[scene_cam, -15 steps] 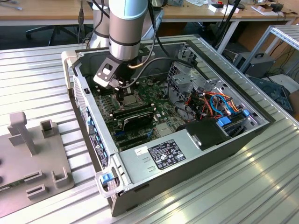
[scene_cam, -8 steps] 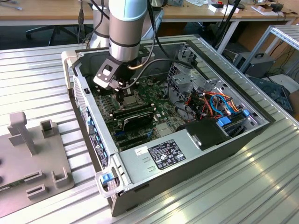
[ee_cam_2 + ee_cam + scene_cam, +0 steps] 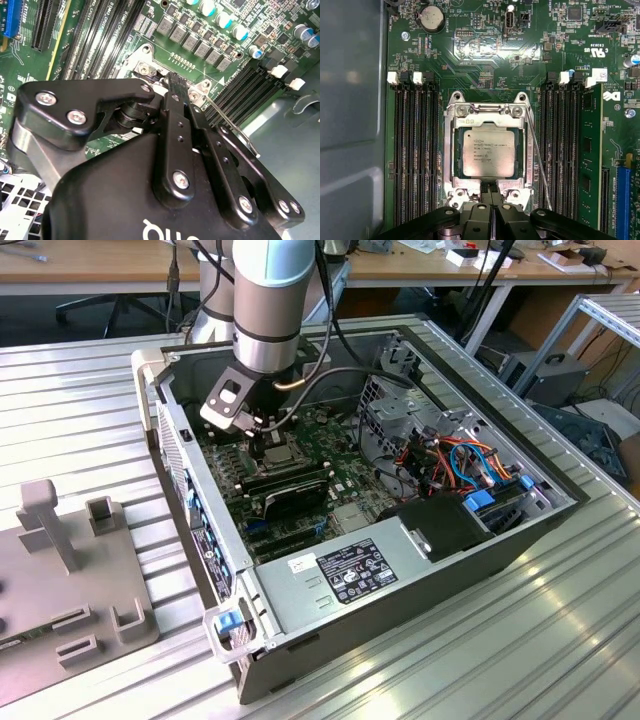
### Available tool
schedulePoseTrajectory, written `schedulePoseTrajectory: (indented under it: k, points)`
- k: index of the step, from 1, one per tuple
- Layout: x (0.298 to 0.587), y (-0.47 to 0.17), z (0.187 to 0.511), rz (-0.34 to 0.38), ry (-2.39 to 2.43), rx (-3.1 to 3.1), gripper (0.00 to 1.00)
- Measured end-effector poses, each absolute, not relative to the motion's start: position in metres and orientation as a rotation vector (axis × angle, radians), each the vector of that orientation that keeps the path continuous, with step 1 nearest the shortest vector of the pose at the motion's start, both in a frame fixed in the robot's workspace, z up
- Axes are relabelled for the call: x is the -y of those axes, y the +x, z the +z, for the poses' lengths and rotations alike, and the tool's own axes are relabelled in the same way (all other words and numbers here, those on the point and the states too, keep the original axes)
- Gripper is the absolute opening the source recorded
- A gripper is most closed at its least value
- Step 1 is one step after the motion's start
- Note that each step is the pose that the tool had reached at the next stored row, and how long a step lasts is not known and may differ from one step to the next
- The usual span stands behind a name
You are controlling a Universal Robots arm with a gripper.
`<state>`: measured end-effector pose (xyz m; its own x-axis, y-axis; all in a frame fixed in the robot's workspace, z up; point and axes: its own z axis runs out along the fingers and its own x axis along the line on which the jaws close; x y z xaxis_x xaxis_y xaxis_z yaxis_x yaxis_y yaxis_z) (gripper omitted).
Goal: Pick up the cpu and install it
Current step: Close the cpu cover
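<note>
Cpu (image 3: pixel 487 151) flat in socket (image 3: pixel 451 150), just beyond gripper (image 3: pixel 492 190) tips. Fingers pressed together, nothing between, tips over socket frame edge. Slots (image 3: pixel 417 150) flank both sides.

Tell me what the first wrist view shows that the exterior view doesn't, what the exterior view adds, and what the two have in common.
First wrist view: the cpu lying in the metal-framed socket, rows of memory slots either side, a coin battery, and the gripper shut at the socket's edge. Exterior view: the whole computer case on a slatted metal table, the arm reaching in, the power supply, coloured cables and a grey fixture at the exterior view's left. Shared: the green motherboard, with the gripper down over the socket.
</note>
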<state>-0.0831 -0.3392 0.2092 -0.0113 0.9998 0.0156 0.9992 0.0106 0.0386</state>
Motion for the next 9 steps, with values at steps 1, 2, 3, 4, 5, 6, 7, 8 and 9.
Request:
schedulePoseTrajectory:
  k: [1,2,3,4,5,6,7,8,9]
  points:
    - [0.3392,-0.0831,0.2087,0.060,2.198,-2.222,0.11]
    - [0.3392,-0.0832,0.2076,0.059,2.198,-2.222,0.11]
    - [0.3392,-0.0832,0.2067,0.059,2.197,-2.222,0.11]
    - [0.3393,-0.0832,0.2062,0.059,2.197,-2.222,0.11]
    - [0.3394,-0.0832,0.2058,0.058,2.197,-2.222,0.11]
    - [0.3394,-0.0832,0.2057,0.058,2.197,-2.222,0.11]
    - [0.3393,-0.0832,0.2055,0.059,2.198,-2.222,0.11]
    - [0.3393,-0.0832,0.2054,0.059,2.198,-2.222,0.11]
    - [0.3392,-0.0832,0.2054,0.059,2.198,-2.222,0.11]
